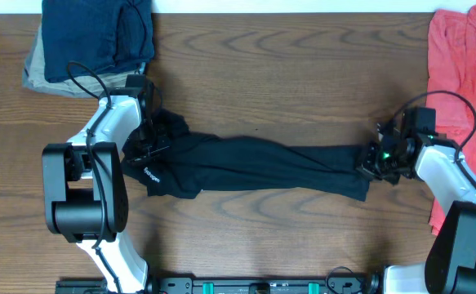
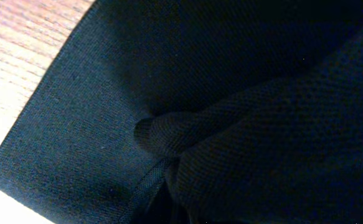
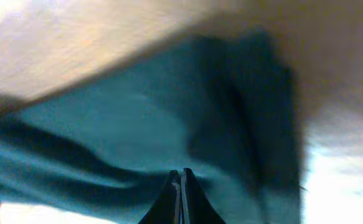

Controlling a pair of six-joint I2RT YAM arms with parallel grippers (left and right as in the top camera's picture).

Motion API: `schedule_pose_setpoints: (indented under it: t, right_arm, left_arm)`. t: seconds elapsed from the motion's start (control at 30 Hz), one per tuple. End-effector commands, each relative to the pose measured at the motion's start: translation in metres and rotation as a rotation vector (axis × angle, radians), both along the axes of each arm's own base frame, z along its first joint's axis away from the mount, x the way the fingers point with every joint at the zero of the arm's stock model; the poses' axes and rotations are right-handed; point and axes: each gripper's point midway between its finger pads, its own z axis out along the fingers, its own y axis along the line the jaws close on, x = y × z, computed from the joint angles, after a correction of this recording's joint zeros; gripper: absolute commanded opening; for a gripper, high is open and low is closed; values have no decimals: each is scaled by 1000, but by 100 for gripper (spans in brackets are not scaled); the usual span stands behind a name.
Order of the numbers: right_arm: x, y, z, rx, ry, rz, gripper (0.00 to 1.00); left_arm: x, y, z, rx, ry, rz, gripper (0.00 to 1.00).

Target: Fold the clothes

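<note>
A black T-shirt (image 1: 254,163) lies stretched across our desk (image 1: 262,73). Our right fingers (image 3: 169,202) are shut, empty, above one end. Whether our left fingers (image 1: 152,139) grip, we cannot tell.

The overhead view is bright, even and sharp: the grain of the tabletop (image 1: 262,82) reads clearly and the arms cast only soft shadows. The black T-shirt (image 1: 254,163) swallows light, so its folds barely show. The left wrist view is dim and very close, with the weave crisp at the centre and the bare wood at upper left washed out. The right wrist view is smeared by blur, tinted teal, with glare at lower right. The right pincer (image 3: 181,180) is a dark silhouette.
</note>
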Motion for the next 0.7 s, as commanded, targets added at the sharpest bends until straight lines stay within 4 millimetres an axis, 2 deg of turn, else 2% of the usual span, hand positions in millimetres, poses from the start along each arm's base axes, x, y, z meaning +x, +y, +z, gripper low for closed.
schedule_pose_setpoints:
  t: [0.0, 0.07, 0.1, 0.2, 0.27, 0.47, 0.5, 0.53, 0.67]
  right_arm:
    - [6, 16, 12, 17, -60, 93, 5]
    - [4, 15, 7, -26, -45, 104, 8]
    - [4, 12, 3, -55, -34, 107, 13]
    - [3, 7, -7, -112, -7, 101, 43]
    - [3, 4, -12, -129, 14, 73, 44]
    - [7, 1, -31, -134, 50, 37, 39]
    - [7, 1, -35, -131, 60, 37, 36]
    - [5, 2, -39, -127, 74, 35, 26]
    - [8, 1, -44, -128, 73, 35, 6]
  left_arm:
    - [-1, 10, 6, 43, -11, 17, 7]
    - [-1, 10, 6, 43, -11, 17, 10]
    - [-1, 10, 6, 43, -11, 17, 11]
    - [-2, 9, 6, 42, -10, 17, 12]
    - [-2, 10, 6, 43, -7, 17, 13]
    - [-3, 10, 6, 43, -3, 17, 13]
    - [-3, 10, 6, 43, -3, 17, 13]
    - [-3, 10, 6, 43, -3, 16, 13]
    - [-3, 10, 6, 43, -5, 17, 13]
